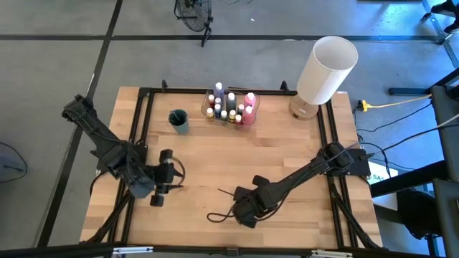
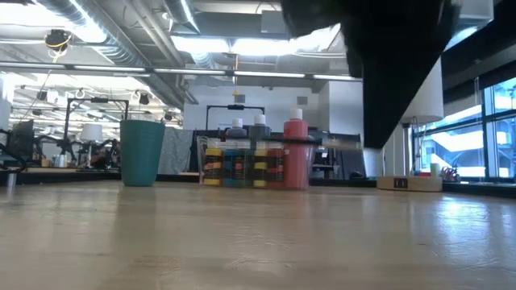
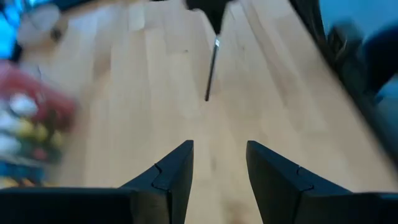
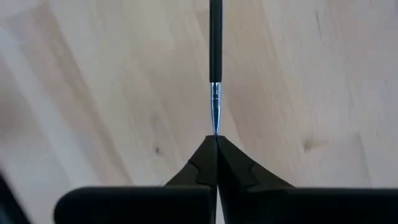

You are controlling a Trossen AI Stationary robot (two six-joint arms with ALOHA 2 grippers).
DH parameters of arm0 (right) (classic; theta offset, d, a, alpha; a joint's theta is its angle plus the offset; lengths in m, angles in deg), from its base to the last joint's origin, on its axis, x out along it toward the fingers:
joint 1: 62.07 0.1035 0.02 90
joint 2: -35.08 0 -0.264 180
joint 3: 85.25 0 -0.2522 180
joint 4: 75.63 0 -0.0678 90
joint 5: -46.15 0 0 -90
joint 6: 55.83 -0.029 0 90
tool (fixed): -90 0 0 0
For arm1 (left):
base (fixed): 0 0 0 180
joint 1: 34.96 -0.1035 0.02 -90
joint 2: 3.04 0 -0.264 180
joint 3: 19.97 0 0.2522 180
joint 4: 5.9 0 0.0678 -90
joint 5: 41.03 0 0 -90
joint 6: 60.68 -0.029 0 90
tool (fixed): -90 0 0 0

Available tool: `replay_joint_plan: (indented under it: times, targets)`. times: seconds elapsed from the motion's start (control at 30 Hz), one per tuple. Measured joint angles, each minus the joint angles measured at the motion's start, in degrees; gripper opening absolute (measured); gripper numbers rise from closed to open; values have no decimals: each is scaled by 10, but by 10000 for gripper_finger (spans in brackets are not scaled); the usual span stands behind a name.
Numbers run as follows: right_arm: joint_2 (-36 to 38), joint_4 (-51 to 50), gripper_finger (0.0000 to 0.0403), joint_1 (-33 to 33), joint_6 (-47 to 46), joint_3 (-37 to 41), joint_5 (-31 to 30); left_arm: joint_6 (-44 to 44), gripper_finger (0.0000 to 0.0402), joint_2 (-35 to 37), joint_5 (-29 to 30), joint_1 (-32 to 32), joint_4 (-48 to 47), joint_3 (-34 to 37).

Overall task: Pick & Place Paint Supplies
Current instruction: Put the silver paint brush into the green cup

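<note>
Gripping a thin dark-handled paintbrush (image 4: 215,68) by its silver ferrule end, the right gripper (image 4: 216,140) was seen with its fingers (image 4: 242,171) pressed fully together, the handle projecting straight out ahead of them over the wooden table (image 1: 287,154). In the high view this gripper (image 1: 240,208) was positioned low over the front centre of the table, and the brush (image 1: 227,192) showed only as a thin dark line beside it.

The left gripper (image 3: 217,165) was located over the front left part of the table, directed across the boards toward the right arm. Its fingers (image 3: 174,174) were held partly apart with bare wood visible between them, and nothing was grasped. The same brush (image 3: 211,71) was visible farther off in the left wrist view.

At the back centre of the table, the clear plastic container (image 1: 231,107) was found holding the small paint bottles (image 1: 228,106), grouped upright with pale caps; a larger reddish bottle (image 2: 295,153) stood at the right end of the group in the low view. A teal cup (image 1: 178,120) was placed just left of the container, standing apart from it. A large white cylinder (image 1: 326,69) was positioned at the back right corner.
</note>
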Motion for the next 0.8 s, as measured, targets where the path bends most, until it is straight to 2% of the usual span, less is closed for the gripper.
replay_joint_plan:
  times: [0.13, 0.3, 0.47, 0.53, 0.63, 0.8]
  targets:
    - [1, -19, 0, -7, 13, -34, -12, -97, 143, -37, 43, 22, 1, 0]
    - [1, -21, 0, -19, 37, -60, -20, -139, 143, -95, 112, 25, 17, 0]
    - [2, -19, 0, -35, 54, -66, -29, -148, 143, -150, 232, 15, 23, 0]
    - [2, -13, 0, -41, 43, -66, -30, -178, 143, -168, 266, 11, 23, 0]
    - [2, 16, 0, -49, 30, -66, -33, -205, 143, -190, 289, 10, 23, 0]
    - [2, 45, 0, -68, 43, -66, -49, -206, 143, -215, 286, 10, 20, 0]
